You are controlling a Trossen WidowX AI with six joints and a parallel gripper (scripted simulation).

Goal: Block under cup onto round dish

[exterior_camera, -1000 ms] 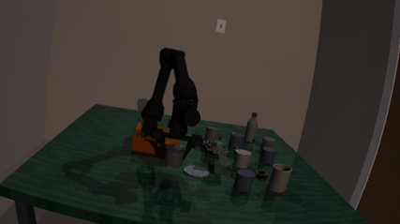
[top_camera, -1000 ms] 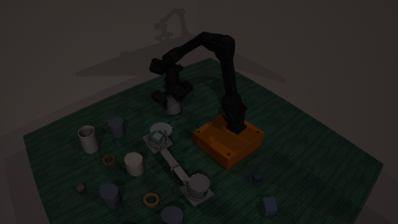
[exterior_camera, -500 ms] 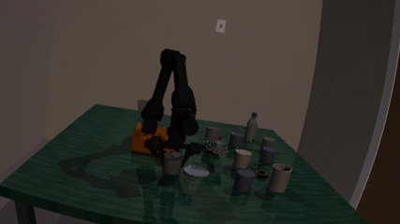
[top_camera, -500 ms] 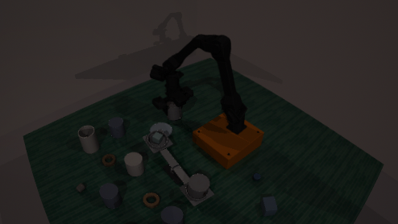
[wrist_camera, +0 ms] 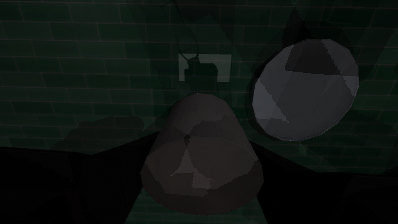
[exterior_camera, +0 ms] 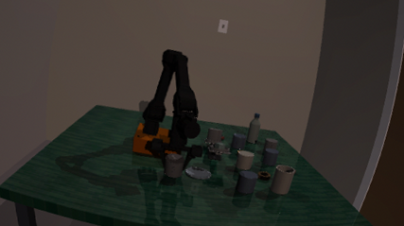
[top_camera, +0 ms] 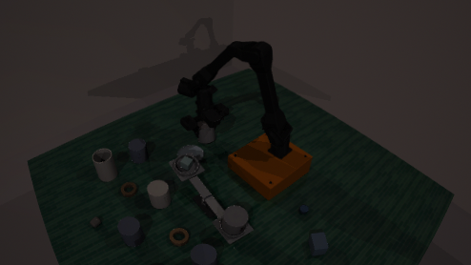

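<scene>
On the green table point(top_camera: 362, 181), beside the orange base point(top_camera: 270, 169), the gripper point(top_camera: 206, 126) is closed on a cup point(top_camera: 207, 132), held low at the table surface just behind the round dish point(top_camera: 191, 152); whether the cup's rim touches the table cannot be told. Wrist view confirms the lifted cup point(wrist_camera: 202, 152) between the jaws, with the dish point(wrist_camera: 305, 90) just beside it and not beneath it; exterior view likewise shows the cup point(exterior_camera: 173, 165) next to the dish point(exterior_camera: 198, 172), not over it. Block point(top_camera: 185, 163) sits exposed on the near-dish end plate of the balance point(top_camera: 205, 193), uncovered, touching nothing but the plate; it is not on the dish. Second cup point(top_camera: 235, 220) stands inverted on the opposite end plate. Surrounding items noted: several grey and cream cylinders, one open cream cup point(top_camera: 105, 164), two orange rings point(top_camera: 129, 189), small blue blocks point(top_camera: 317, 242) to the right; a bottle point(exterior_camera: 254, 128) at the far edge in exterior view.
</scene>
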